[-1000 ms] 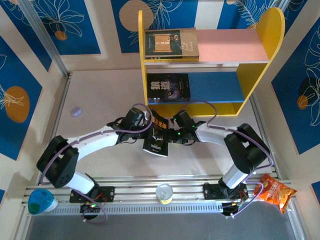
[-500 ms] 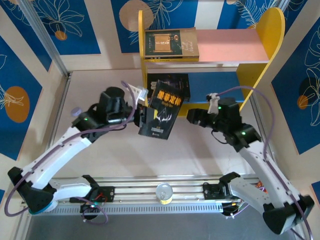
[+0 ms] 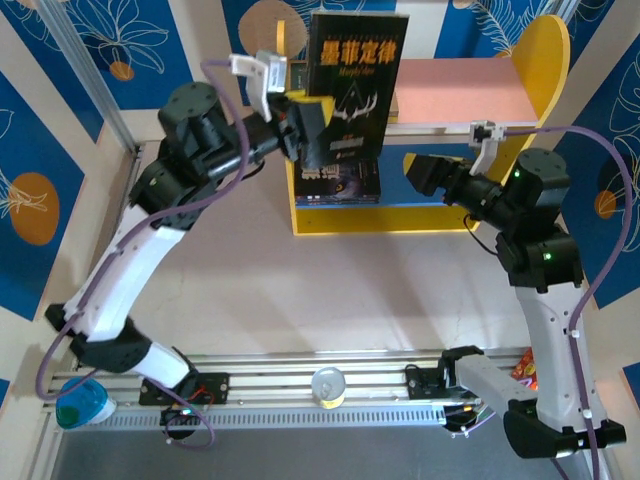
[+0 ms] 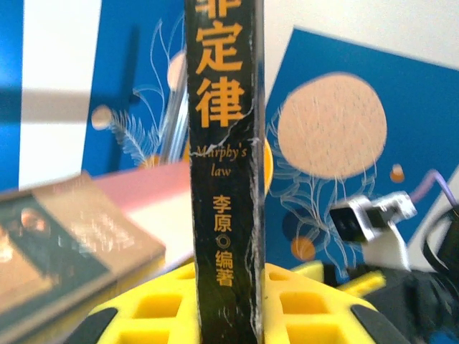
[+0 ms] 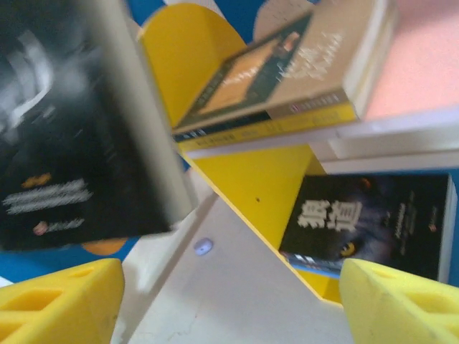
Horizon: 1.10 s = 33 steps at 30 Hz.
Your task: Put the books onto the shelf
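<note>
Currently the left gripper (image 3: 303, 128) pinches the black book (image 3: 356, 80) by one edge at upper centre, before the shelf (image 3: 548, 70); it could pivot and drop. The right gripper (image 3: 425, 172), mid-right, gapes wide, empty.

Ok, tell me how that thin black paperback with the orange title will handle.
Probably stiff enough: the thin black paperback looks flat though the left gripper grips only one end. Stood upright on the pink board, so narrow a spine may tip.
</note>
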{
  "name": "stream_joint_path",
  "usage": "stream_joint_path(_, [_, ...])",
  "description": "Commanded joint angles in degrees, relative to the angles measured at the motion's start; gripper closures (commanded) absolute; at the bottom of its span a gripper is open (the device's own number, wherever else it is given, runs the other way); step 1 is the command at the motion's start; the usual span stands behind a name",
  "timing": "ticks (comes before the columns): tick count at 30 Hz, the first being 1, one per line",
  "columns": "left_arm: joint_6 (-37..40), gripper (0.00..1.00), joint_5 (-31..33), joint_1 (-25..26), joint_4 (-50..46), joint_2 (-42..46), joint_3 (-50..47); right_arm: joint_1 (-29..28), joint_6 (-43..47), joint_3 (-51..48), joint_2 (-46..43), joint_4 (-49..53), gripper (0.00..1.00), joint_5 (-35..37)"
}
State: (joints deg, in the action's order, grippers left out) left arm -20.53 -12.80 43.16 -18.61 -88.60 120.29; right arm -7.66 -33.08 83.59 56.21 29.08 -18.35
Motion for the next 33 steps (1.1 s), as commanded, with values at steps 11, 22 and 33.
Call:
stream_joint_path(11, [-5.51,1.0,11.56,0.85,28.55,-13.66,14.78,1.53,-18.24,7.11,9.94,-23.28,0.02,-9.03])
stream_joint_path(22, [-0.75,1.0,16.12,5.63,38.5,-15.64,14.56,1.72,-28.88,8.62,17.52,-37.85,0.01,-9.66])
stream_joint_path(33, [5.05,1.0,24.61,9.1,45.19,-15.69,9.98,1.18,-31.83,7.54,19.07,-43.78,0.01,-10.0])
